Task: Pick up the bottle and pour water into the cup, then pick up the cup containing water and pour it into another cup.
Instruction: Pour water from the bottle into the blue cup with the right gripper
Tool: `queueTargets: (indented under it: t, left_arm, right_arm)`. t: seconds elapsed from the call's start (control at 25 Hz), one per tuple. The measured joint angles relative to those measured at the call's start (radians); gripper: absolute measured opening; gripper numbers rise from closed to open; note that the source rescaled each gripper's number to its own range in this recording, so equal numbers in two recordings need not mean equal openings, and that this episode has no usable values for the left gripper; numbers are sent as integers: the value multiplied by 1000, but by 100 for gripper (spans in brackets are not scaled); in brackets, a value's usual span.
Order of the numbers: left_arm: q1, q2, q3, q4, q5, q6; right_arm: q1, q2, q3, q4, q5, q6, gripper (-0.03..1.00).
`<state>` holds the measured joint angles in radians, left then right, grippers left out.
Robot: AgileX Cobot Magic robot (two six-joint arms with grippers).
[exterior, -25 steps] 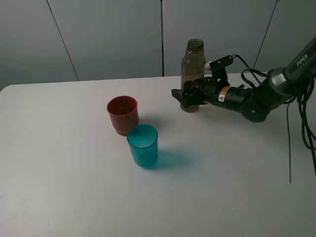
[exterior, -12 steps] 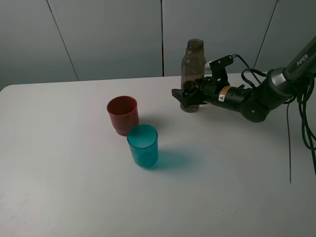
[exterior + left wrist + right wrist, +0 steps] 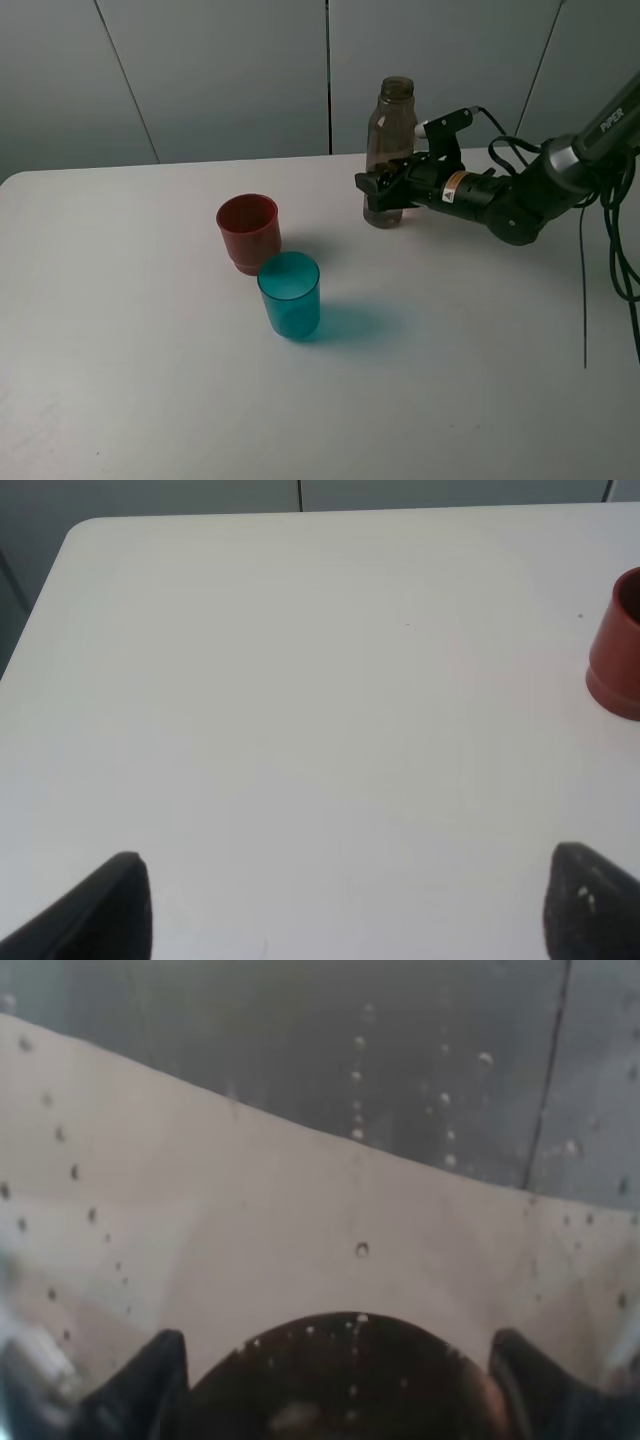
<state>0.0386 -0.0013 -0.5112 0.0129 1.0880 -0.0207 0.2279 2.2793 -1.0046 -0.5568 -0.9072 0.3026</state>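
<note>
Grey-brown translucent bottle is upright at the far side of the white table, right of centre, in the ext. high view. The right gripper comes in from the right w/ its jaws clamped on the bottle's lower body. Can't tell if the base rests on the table. The red cup sits left of centre. The teal cup is just in front of it, slightly to the right; can't tell if they touch. Both cups are upright, open end up, well apart from the bottle.

Left wrist view: the left gripper has its jaws wide, w/ only two dark fingertips showing and nothing btwn them but bare table. The red cup is cut off at the frame edge, well apart from the gripper.

Right wrist view: the bottle fills the frame, v. close, its wall beaded w/ droplets. The right gripper has dark fingers on either side of it.
</note>
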Motion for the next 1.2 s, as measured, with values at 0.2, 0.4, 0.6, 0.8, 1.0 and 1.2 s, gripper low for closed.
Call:
queueTargets:
  t: [0.2, 0.4, 0.6, 0.8, 1.0, 1.2]
  left_arm:
    - [0, 0, 0, 0, 0, 0]
    - [0, 0, 0, 0, 0, 0]
    - [0, 0, 0, 0, 0, 0]
    - [0, 0, 0, 0, 0, 0]
    - [0, 0, 0, 0, 0, 0]
    - [0, 0, 0, 0, 0, 0]
  right_arm:
    - [0, 0, 0, 0, 0, 0, 2]
    - [0, -2, 0, 0, 5, 0, 2]
    - [0, -50, 0, -33, 64, -45, 1]
    - [0, -122, 0, -84, 80, -151, 1]
    - [0, -190, 0, -168, 136, -171, 1]
    - [10, -231, 0, -257, 160, -191, 1]
